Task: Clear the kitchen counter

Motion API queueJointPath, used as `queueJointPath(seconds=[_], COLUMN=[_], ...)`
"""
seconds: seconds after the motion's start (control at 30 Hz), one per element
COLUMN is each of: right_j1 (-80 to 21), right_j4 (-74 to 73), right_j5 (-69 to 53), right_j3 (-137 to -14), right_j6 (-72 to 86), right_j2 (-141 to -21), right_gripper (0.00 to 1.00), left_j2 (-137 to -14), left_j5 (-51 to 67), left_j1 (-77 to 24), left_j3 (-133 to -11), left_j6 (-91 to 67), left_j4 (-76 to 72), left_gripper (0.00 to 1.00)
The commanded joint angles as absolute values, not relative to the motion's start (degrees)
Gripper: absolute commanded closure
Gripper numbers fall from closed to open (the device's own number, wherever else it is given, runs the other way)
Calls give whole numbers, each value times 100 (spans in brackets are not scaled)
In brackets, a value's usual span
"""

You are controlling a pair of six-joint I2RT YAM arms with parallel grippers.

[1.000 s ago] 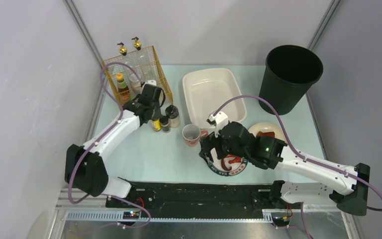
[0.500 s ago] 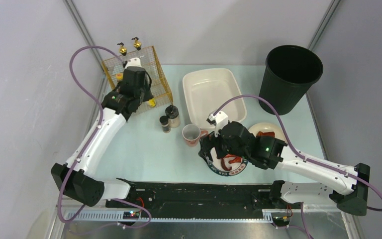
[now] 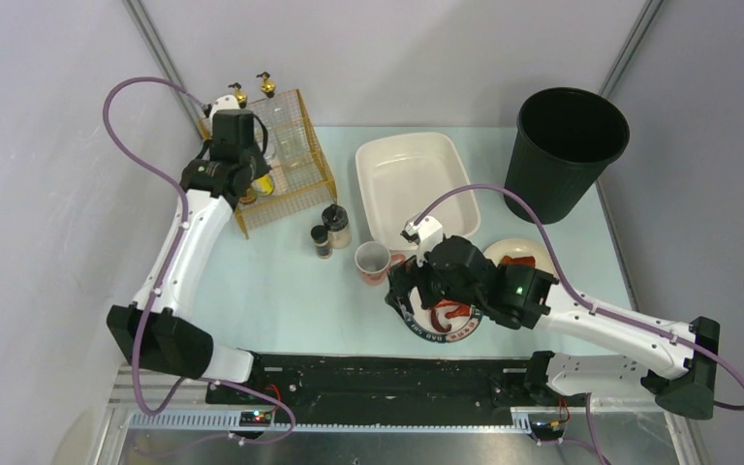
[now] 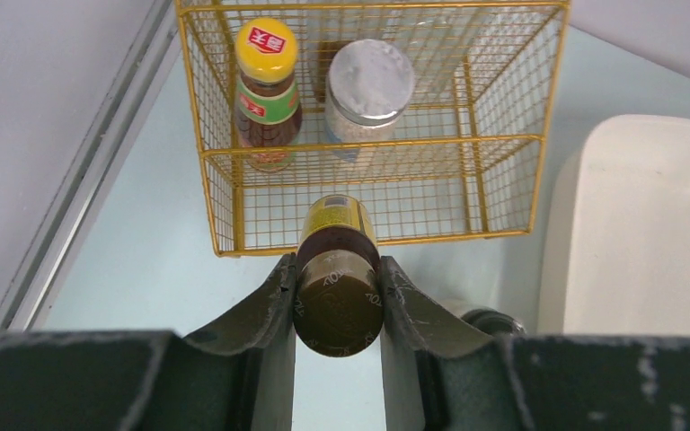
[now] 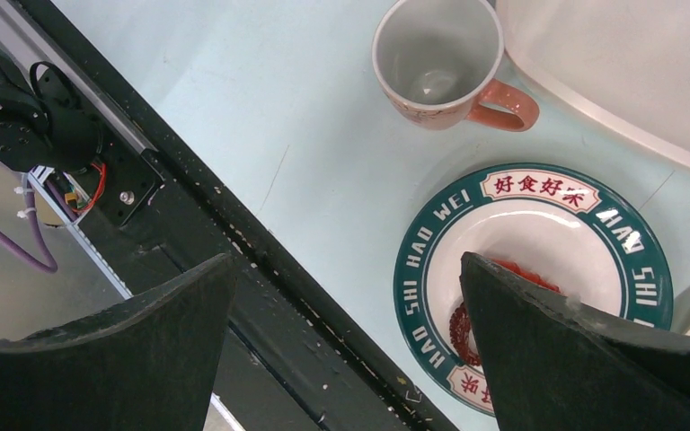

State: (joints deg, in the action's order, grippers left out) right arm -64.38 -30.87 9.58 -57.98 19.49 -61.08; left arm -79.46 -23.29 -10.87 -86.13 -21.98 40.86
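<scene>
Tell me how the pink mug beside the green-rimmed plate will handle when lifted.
The mug looks ceramic, so probably rigid and breakable. It appears empty, so likely light. Upright on a flat base, it should slide rather than roll.

Plate rim, capitals: the green band of the plate (image 5: 418, 269) read "HAO WEI" at upper left and "HAO SHI" down the left side, in white; "HAO" showed again on the right side.
Plate rim, upper panel: a red-edged white panel (image 5: 539, 187) carried four red characters, 好食好味.
Plate rim, lower panel: a second panel (image 5: 463, 382) was partly hidden, and its red characters could not be read.
Dark cap: the brown bottle (image 4: 336, 229) had raised marks on its dark cap (image 4: 338, 305) beginning "10"; the rest was unclear.
Yellow cap: the yellow-capped bottle (image 4: 268, 108) bore a red patch (image 4: 268, 40) with white characters, too small to read.
</scene>
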Motion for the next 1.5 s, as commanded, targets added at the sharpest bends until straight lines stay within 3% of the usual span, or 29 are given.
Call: queueJointPath(seconds=[0.0, 0.87, 1.07, 1.13, 1.2, 1.27, 1.47], right_j1=[-6448, -6447, -6450, -6448, -6451, -6445, -6446], right_j4=[-2813, -2905, -2931, -2934, -2931, -2927, -2978], right_j5=[943, 909, 957, 963, 959, 967, 1027], right_j3=[-5815, -5810, -5815, -5813, -5818, -5814, -5815], right_j6=[1888, 1795, 1775, 1774, 1773, 1777, 1779], right_j2=[-6168, -6279, -6260, -6258, -6258, -6246, -6169], right_gripper=[0, 0, 0, 0, 0, 0, 0], left_j2=[-8184, -9544, -9697, -9684, -9626, -9542, -9102], left_j5=[-2475, -2567, -2496, -2482, -2465, -2444, -2410], left_j1=[-843, -269, -254, -247, -248, -254, -288], left_j3=[-8890, -8670, -8649, -8638, -8621, -8596, -8472], left_j6=[-2181, -2607, -2647, -2633, -2632, -2636, -2618], left_j4=[3797, 3702, 3706, 3703, 3706, 3701, 3702], left_gripper=[100, 100, 73, 58, 36, 23, 6])
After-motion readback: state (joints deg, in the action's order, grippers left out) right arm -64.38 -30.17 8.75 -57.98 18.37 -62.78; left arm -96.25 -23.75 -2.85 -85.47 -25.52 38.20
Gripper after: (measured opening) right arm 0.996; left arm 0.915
